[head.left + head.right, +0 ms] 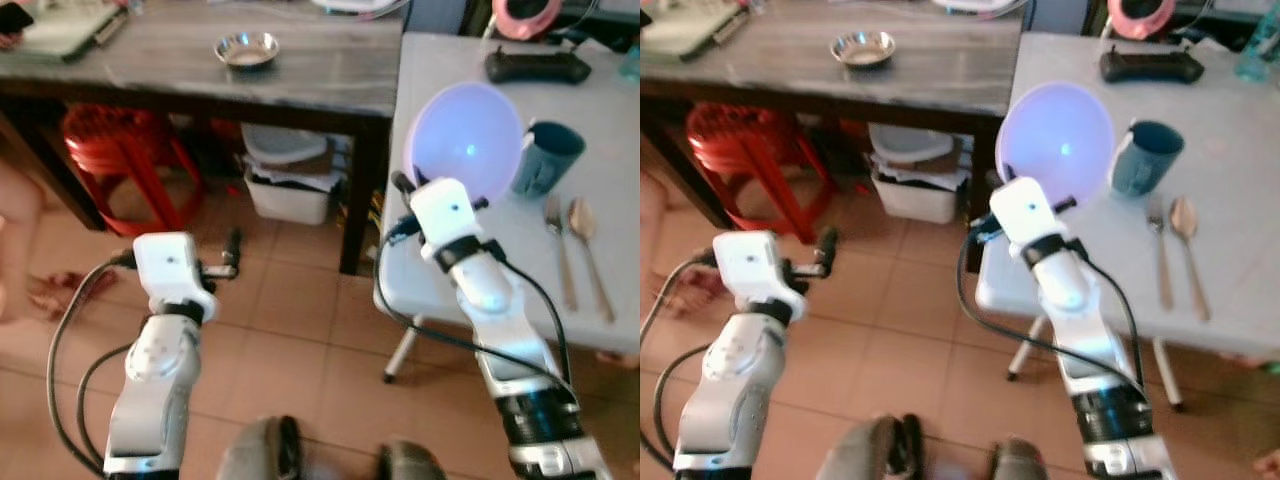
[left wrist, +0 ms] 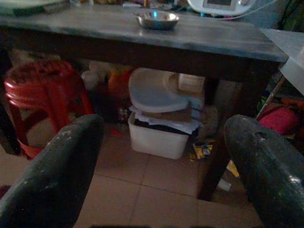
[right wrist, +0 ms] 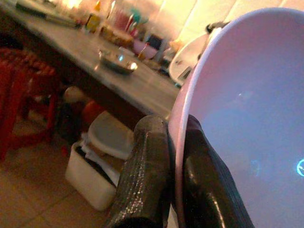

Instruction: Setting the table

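Bowl [image 1: 468,140]: lilac, tilted on edge above the white desk [image 1: 600,290] corner, beside the blue mug [image 1: 548,155].
Right gripper [image 3: 176,156]: jaws pinching the bowl's rim (seen close).
Left gripper [image 2: 166,166]: jaws wide, over the floor, well apart from the bowl.

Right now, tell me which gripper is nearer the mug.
Right. The right gripper, pinching the bowl by its rim, is just left of the mug. The left gripper hangs open over the floor, far left.
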Tool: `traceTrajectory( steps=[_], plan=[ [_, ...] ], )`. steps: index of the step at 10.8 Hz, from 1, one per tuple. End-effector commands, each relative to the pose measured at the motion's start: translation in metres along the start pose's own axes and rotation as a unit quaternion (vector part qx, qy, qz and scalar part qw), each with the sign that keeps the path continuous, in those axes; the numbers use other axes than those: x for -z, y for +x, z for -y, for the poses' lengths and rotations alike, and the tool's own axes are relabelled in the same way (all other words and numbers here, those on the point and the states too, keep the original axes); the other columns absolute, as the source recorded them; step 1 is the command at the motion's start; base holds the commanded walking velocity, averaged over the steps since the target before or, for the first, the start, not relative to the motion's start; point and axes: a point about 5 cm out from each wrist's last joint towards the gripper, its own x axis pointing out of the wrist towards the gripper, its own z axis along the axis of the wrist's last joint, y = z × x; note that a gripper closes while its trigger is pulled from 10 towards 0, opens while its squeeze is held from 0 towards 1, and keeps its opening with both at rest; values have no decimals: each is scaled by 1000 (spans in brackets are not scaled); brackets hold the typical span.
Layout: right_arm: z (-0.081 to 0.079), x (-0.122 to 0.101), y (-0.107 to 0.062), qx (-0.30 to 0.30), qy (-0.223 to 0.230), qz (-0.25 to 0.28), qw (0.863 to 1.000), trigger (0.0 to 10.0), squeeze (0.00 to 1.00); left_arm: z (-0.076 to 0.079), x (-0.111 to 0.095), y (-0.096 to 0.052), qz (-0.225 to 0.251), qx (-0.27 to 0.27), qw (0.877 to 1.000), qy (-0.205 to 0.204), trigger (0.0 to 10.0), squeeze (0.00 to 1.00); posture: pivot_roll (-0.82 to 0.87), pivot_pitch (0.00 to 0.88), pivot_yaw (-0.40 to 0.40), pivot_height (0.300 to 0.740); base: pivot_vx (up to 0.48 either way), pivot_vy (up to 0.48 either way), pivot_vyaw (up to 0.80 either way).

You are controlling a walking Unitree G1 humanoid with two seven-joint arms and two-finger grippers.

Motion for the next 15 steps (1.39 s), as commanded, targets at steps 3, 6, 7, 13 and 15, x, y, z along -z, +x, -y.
traceTrajectory(
  steps=[3,6,7,13,15],
  plan=[
    [-3,0,-12,18,14,9,1000,10000,0,-3,7,-3,-2,-14,999,31,10000,0,18,60,51,740,0,476,0],
    [-3,1,-14,22,18,7,1000,10000,0,-1,7,-2,4,-9,999,40,10000,0,13,58,56,740,184,415,0],
    [-3,1,-14,23,18,7,1000,10000,0,-1,7,-2,5,-8,999,42,10000,0,12,58,56,740,334,345,0],
    [-4,0,-15,15,14,9,1000,10000,0,3,8,-3,8,1,999,38,10000,0,9,69,54,740,460,51,0],
    [-4,0,-15,13,14,9,1000,10000,0,4,8,-2,7,2,999,38,10000,0,9,68,55,740,480,0,0]
  ],
)
